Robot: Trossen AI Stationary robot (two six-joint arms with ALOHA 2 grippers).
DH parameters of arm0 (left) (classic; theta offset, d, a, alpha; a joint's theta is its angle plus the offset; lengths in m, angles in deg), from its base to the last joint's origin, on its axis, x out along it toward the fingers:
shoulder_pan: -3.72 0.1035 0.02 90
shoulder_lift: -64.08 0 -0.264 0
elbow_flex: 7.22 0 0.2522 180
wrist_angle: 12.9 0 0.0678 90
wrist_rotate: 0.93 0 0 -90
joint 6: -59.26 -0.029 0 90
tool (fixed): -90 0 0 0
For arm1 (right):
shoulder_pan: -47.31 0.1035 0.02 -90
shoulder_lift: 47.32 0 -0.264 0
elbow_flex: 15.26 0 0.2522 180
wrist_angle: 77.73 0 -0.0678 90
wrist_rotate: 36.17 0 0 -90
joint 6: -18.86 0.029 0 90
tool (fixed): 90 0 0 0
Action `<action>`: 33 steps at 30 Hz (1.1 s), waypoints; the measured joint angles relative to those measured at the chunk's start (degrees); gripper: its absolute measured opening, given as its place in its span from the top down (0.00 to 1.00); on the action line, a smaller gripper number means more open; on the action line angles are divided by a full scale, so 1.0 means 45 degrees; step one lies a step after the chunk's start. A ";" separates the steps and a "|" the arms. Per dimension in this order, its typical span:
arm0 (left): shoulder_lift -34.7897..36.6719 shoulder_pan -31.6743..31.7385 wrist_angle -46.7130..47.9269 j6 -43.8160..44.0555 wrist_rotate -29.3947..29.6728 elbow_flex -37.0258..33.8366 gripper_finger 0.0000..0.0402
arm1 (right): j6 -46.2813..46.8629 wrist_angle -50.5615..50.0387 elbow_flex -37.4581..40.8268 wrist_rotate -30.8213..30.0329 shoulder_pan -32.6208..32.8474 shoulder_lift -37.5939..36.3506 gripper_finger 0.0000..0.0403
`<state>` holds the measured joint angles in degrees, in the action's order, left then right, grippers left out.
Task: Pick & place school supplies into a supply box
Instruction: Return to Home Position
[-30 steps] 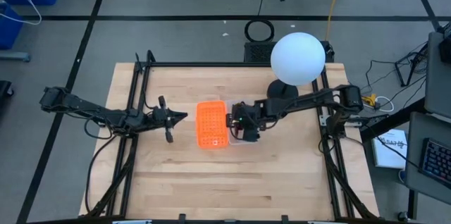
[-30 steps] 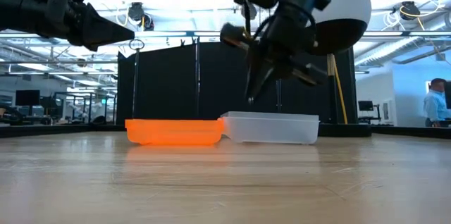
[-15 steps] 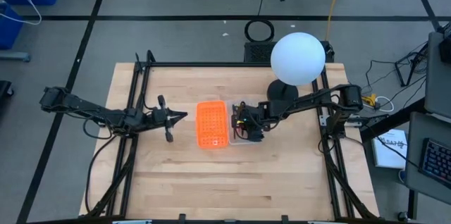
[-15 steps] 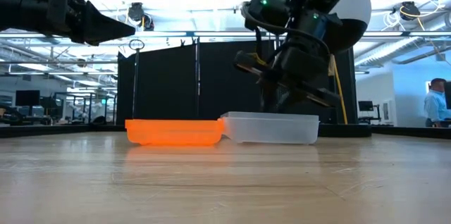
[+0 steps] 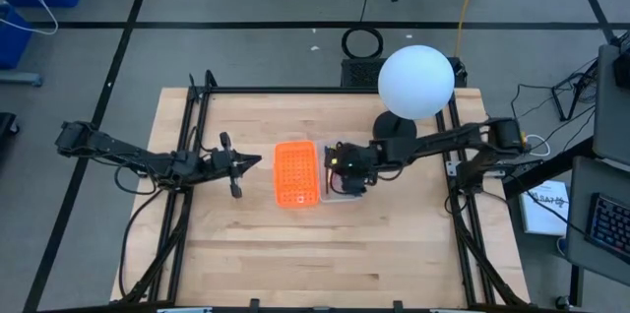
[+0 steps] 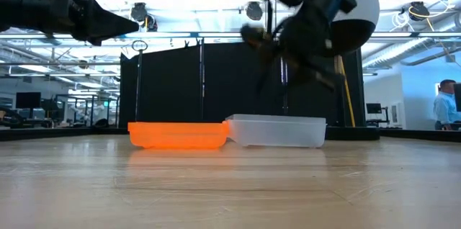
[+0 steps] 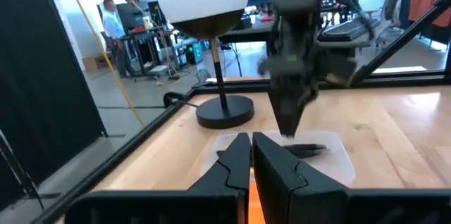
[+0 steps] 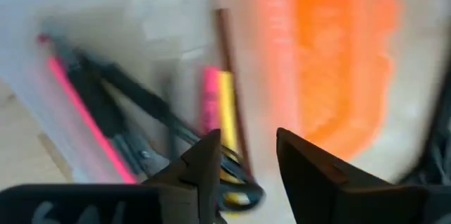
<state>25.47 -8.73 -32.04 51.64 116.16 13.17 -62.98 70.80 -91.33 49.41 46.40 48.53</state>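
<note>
Position of right jaws: directly above the clear half [image 6: 277, 130] of the supply box [image 5: 297, 175], well off its rim in the low view, tips pointing down. State: parted and empty. The right wrist view shows an open gap between the 2 fingers [image 8: 310, 171] with nothing in it. Location of task items: the pens [image 8: 224, 111], pink, yellow and black, lie inside the clear half, straight below the jaws. The yellow and pink pair runs parallel to the box's long side, and the black ones lie oblique across it. The orange half [image 8: 345, 62] holds nothing that can be made out. Right arm [image 5: 433, 141] reaches in from the right edge of the surface [image 5: 295, 254], passing just beside the base [image 7: 225, 111] of the white globe lamp [image 5: 416, 82]. Left jaws: closed on nothing, held above the surface near the orange half, on the side away from the right arm, tips aimed at the box. Left arm [image 5: 128, 151] waits there. Assessment: filling appears complete and only withdrawal is due. The governing relation is vertical: the contents sit under the right jaws, so the retreat should go upward first, then back along the arm's own line. Hazard: the lamp stands beside that line, and a wide swing could strike it.
</note>
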 joint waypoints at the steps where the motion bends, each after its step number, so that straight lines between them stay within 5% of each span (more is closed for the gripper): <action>1: 0.0000 -0.0002 0.0024 0.0140 -0.0004 0.0000 0.94 | 0.0560 -0.0001 0.0000 -0.0001 0.0005 -0.0303 0.67; 7: 0.0000 0.0001 0.0047 0.0806 -0.0013 0.0000 0.94 | 0.6511 0.0164 0.0000 0.0826 -0.0039 -0.2525 0.69; 11: 0.0000 0.0001 0.0098 0.1823 -0.0018 0.0000 0.94 | 1.1620 -0.0101 0.0000 0.2329 -0.0042 -0.3979 0.71; 17: 0.0000 0.0001 0.1296 0.1737 -0.0023 0.0000 0.94 | 1.6103 0.0915 0.1202 0.4581 0.0462 -0.5849 0.81; 20: -0.0005 -0.0007 0.2183 0.2320 -0.0033 -0.0005 0.94 | 1.6890 0.3242 0.3102 0.4955 0.0964 -0.6790 0.87; 24: 0.0000 -0.0475 0.1194 0.2087 0.0001 -0.0005 0.94 | 1.7532 0.6015 0.5615 0.2796 0.1851 -0.8655 0.97; 33: 0.0000 -0.1758 -0.0923 -0.0679 0.0109 0.0000 0.96 | 1.7932 0.5837 0.8140 0.1919 0.1136 -1.3051 1.00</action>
<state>25.47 -16.64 -36.19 48.58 116.65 13.17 17.72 97.07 -54.69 58.04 51.51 -10.20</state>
